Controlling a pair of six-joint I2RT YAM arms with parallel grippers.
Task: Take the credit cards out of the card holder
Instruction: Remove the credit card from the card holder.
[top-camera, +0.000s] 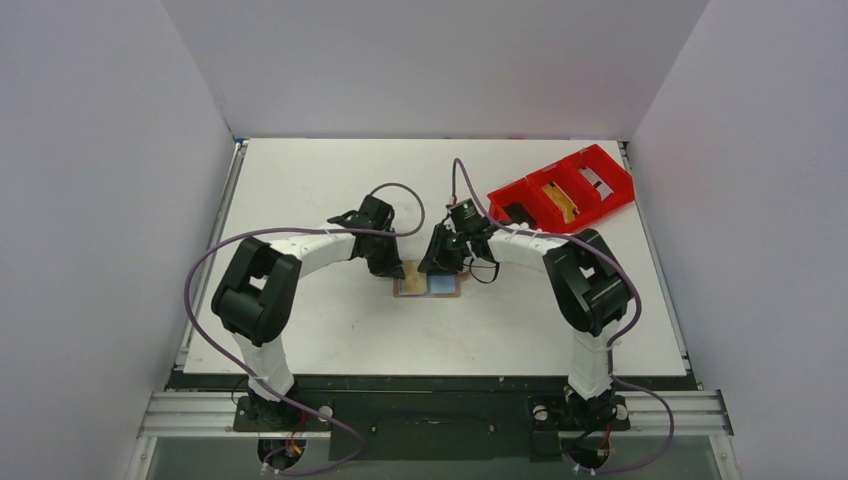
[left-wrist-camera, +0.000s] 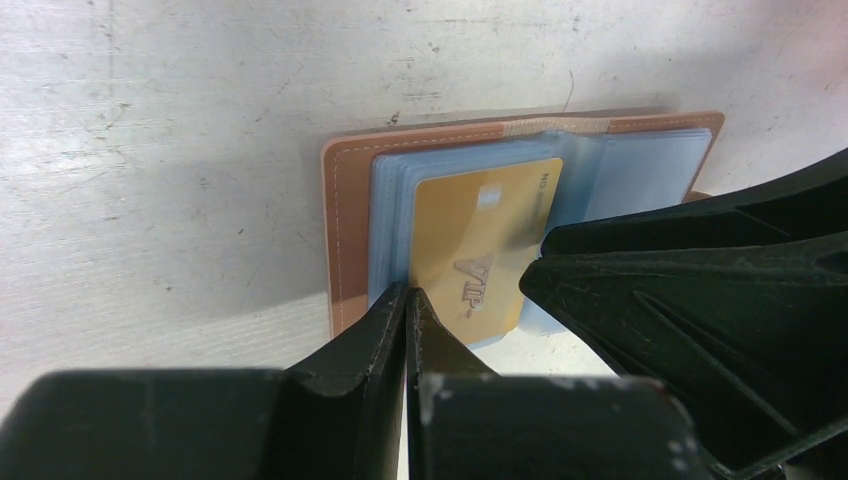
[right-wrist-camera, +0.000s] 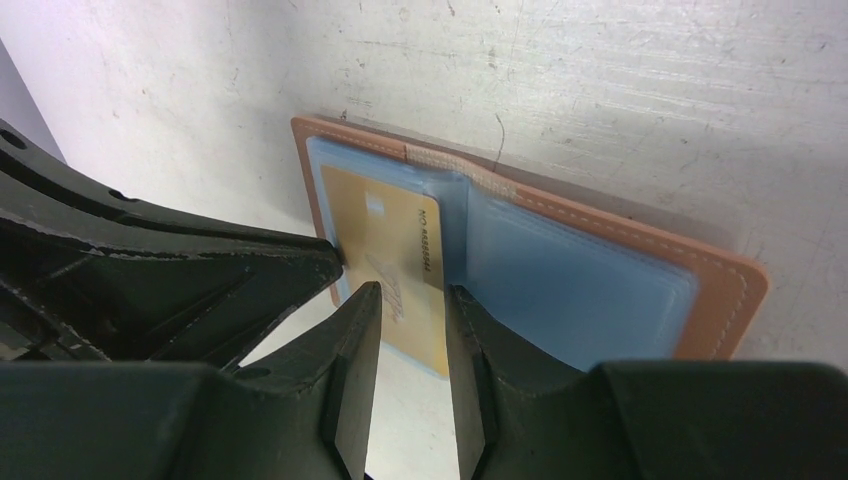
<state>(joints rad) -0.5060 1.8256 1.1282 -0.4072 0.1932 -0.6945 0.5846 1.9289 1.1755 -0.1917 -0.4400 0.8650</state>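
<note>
holder: card holder (top-camera: 415, 285) lies open and flat on the worktop (top-camera: 320, 180), mid-worktop, between the two arms; blue sleeves face up
long axis: runs left-right across the worktop in the top view, spine in the middle
card: gold card (left-wrist-camera: 480, 235) sits in the top sleeve of the leaf on the left arm's side; in the right wrist view it lies within the holder's outline, its long edge by the spine toward the fingers
left fingers: left fingers (left-wrist-camera: 385, 330) are pressed together with no gap; tips are down at the edge of the sleeve stack, right beside the card's corner; looks like pinning, nothing gripped
right fingers: right fingers (right-wrist-camera: 355, 340) are partly spread, straddling the long edge of the card, which shows in the gap; can't tell if either pad touches it
nearer arm: both sit at the holder; the right is lined up on the card
key relation: card lies straight ahead of the right fingers, its long edge pointing into their gap, so the pull likely runs back along that line while the left holds the holder down
risk: the whole holder may drag along if the pin slips
other: red tray (top-camera: 618, 170) is far right, well apart
</note>
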